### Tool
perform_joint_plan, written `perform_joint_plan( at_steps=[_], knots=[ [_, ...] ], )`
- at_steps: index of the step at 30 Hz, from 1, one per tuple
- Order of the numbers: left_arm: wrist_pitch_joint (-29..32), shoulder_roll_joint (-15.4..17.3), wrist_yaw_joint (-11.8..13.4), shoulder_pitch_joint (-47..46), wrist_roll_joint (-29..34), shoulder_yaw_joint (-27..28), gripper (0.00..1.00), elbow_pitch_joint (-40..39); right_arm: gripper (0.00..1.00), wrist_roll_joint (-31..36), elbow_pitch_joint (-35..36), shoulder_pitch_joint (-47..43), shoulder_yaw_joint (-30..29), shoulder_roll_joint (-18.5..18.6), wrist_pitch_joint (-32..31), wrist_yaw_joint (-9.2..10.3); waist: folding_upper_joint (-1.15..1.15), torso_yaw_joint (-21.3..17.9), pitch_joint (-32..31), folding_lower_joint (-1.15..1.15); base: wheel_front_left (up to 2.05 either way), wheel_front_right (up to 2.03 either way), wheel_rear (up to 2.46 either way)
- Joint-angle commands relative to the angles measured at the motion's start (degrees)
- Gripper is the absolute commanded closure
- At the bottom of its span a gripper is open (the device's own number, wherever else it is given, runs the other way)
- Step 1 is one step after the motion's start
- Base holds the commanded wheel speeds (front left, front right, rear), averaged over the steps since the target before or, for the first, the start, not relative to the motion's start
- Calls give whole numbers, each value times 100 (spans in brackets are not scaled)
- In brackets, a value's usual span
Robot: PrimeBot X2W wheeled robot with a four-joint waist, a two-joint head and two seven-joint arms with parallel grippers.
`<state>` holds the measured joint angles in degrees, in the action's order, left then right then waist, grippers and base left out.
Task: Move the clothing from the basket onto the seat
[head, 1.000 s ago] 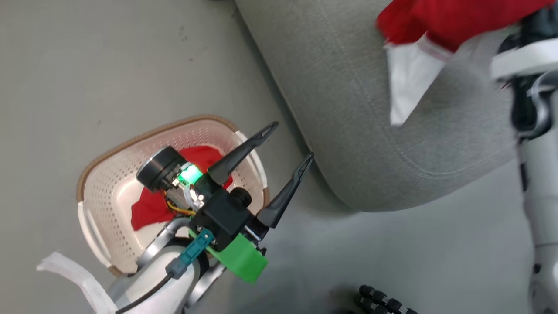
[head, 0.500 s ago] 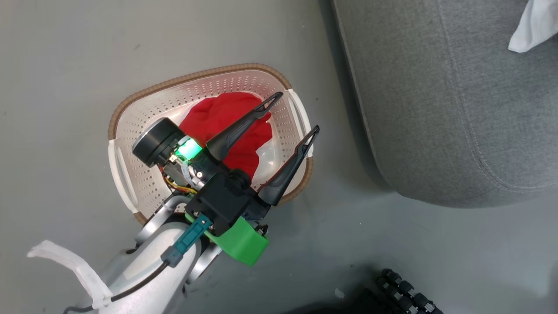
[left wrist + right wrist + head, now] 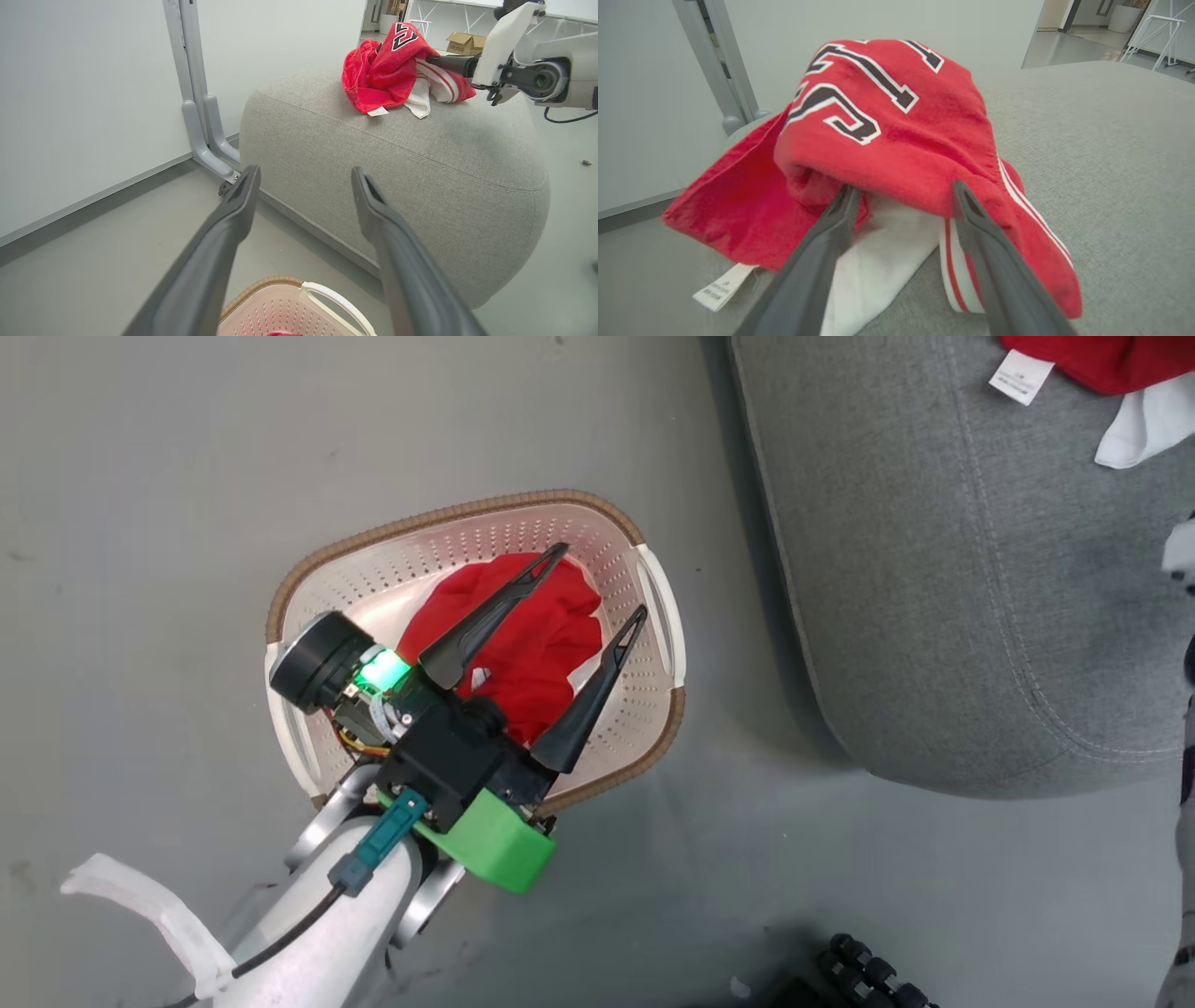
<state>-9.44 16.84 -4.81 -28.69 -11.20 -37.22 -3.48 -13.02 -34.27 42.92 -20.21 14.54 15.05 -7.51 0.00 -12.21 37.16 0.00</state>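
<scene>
From the head view we see the basket (image 3: 467,511) standing on the grey floor (image 3: 140,569) just beside the seat (image 3: 934,597), with a crumpled red garment (image 3: 537,635) lying inside it. Our left gripper (image 3: 602,581) hangs over that garment with its fingers spread wide and nothing between them; from here we cannot tell whether the tips touch the cloth. The left wrist view helps: the fingers point across at the seat's side, and the basket's rim sits at the bottom edge, apart from the tips. That view also shows what the head view crops, a second red garment (image 3: 387,70) heaped on top of the seat, navy-and-white lettering uppermost, its white label tag (image 3: 377,112) resting on the cushion. The right wrist view brings us closest: our right gripper (image 3: 904,186) is spread wide, both fingertips tucked under the red fold, with a white panel (image 3: 878,266) between the fingers and a striped cuff (image 3: 957,270) lying beside one finger on the seat.
</scene>
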Motion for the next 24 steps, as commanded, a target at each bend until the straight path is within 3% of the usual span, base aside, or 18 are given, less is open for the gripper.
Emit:
perform_joint_plan(
  at_steps=[1,12,24],
  knots=[
    [-58,-30,61,110,-79,32,0,43,0,9,135,-246,-5,-81,19,3,0,-56,-323,0,0,0,0],
    [-397,3,603,723,-483,552,0,365,0,234,1349,-1691,432,-782,19,3,0,40,-1321,0,0,0,0],
    [-573,-64,1106,1226,-851,1401,0,422,0,435,2406,-2696,1318,-1107,15,3,0,503,-1957,0,0,0,0]
  ],
)
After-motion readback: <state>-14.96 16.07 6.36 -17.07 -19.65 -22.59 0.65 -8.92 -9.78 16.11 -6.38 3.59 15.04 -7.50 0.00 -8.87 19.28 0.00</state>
